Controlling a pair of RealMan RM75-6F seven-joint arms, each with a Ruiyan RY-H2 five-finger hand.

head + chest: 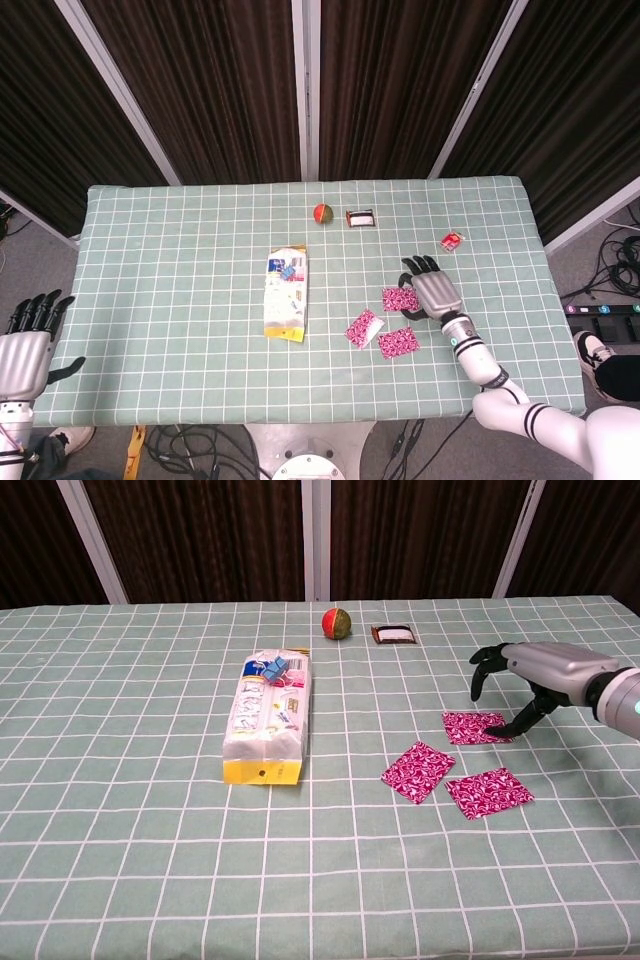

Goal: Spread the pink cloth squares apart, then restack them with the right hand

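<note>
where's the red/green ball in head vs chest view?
Head view: ball near the table's far edge, centre, just left of the small dark packet.
Chest view: ball top centre, again just left of that packet.
Shared landmark: the packet.

Three pink cloth squares (pixel 417 771); two hands (pixel 436 292)
</note>
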